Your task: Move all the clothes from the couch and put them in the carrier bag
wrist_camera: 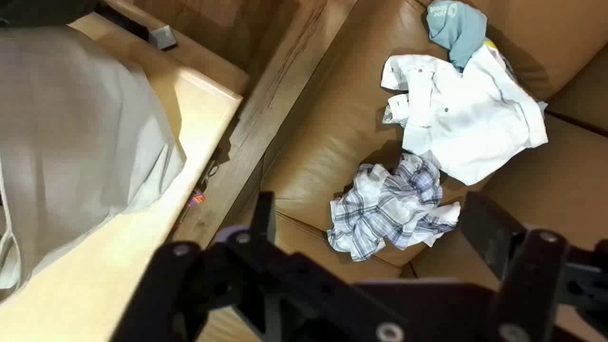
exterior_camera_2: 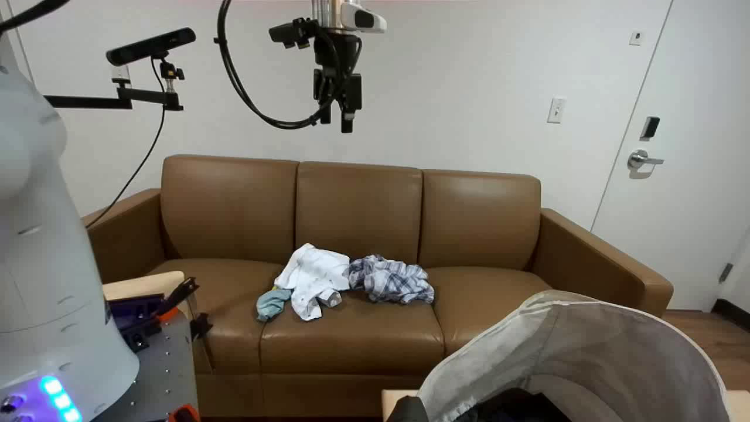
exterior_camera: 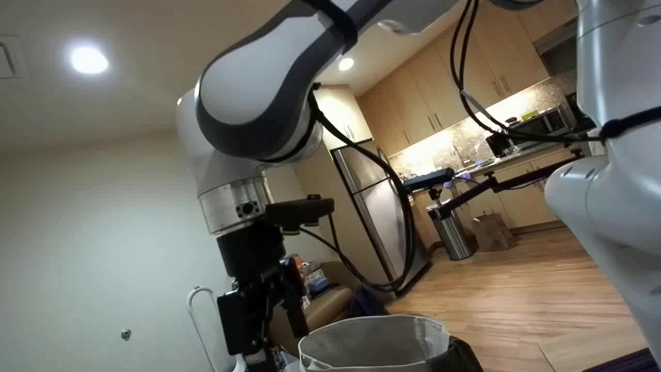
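Black claw [wrist_camera: 370, 216] spread wide, empty, presumably set for crumpled grey-blue plaid cloth shirt [wrist_camera: 389, 209] on brown leather couch [wrist_camera: 330, 142]. Wrist view: white buttoned cloth shirt [wrist_camera: 468, 114] beside it at 1 o'clock, small pale-blue cloth [wrist_camera: 456, 28] beyond; round-mouthed pale-grey fabric bag [wrist_camera: 85, 133] cropped, 9–10 o'clock. Both exterior views show it gaping upward, likely for filling.

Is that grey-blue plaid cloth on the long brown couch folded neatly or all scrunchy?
Scrunched: the wrist view shows the grey-blue plaid cloth in a lumpy, creased heap on the long brown couch.
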`<state>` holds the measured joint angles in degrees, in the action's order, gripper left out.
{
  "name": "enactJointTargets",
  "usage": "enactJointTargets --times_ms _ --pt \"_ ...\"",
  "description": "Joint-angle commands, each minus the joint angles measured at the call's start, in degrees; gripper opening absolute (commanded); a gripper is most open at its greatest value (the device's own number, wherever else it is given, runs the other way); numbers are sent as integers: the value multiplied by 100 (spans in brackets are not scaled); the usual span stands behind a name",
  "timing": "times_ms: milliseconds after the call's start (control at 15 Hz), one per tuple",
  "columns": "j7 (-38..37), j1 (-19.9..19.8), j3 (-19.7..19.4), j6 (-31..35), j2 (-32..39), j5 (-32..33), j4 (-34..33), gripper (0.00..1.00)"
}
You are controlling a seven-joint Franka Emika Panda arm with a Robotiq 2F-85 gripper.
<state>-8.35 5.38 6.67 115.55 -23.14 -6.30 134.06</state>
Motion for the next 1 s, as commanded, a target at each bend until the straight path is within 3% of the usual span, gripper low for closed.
enactJointTargets --times_ms 0,133,467,733,867,933 --pt "1 -4 2 -16 1 0 -12 100" --pt "236 21 -47 34 316 -14 -171 100" --pt "1305 134 -83 354 2010 -47 -1062 100" --pt "2157 207 76 843 3391 13 -2063 100" --pt "2655 221 213 724 4095 -44 -2849 100" --pt "2879 251 341 1050 4252 -171 -2556 100"
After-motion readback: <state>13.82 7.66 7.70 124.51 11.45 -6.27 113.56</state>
